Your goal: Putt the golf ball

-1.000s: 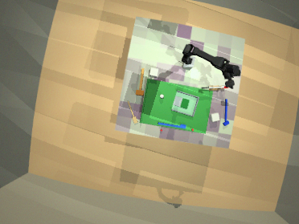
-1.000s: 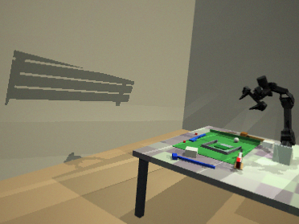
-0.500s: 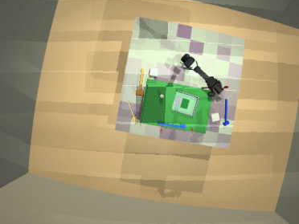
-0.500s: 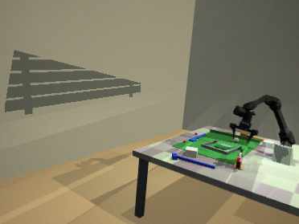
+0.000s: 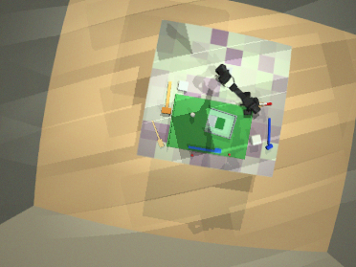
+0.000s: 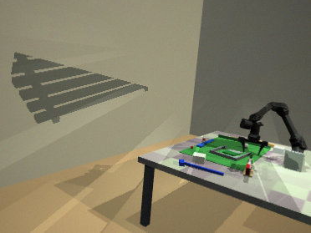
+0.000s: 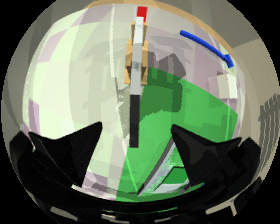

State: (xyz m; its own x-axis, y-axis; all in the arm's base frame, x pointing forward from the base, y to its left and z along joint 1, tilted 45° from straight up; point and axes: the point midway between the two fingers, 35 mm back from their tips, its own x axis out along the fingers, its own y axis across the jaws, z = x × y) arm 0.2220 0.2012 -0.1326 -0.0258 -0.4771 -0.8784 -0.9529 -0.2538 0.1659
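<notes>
Nearly on the putter, with nothing gripped yet

The gripper (image 5: 253, 109) (image 6: 254, 145) (image 7: 136, 126) stands spread about as wide as it goes, with nothing between its fingers. It points down near the putter (image 5: 269, 103) (image 6: 248, 167) (image 7: 135, 80), whose dark end runs toward the gap between the fingertips in the wrist view, the red end pointing away.

A wooden stand (image 6: 251, 174) (image 7: 128, 61) carries the putter beside the turf (image 5: 187, 130) (image 6: 234, 162) (image 7: 160, 107), presumably to keep the shaft raised so fingers can get round it. The wide opening suits that: lower, centre, then close on the dark part, which is probably the handle. Closing off-centre could knock the putter from its rest.

The ball (image 5: 192, 115) (image 6: 246, 145) sits on the turf, apart from the frame (image 5: 234, 126) (image 6: 213, 151) (image 7: 158, 166). As for containers, only that low frame comes close; it encloses the green (image 5: 220, 123) (image 6: 231, 153) (image 7: 178, 174), and no ball is in it. Its walls are likely there to stop a putt rolling off.
</notes>
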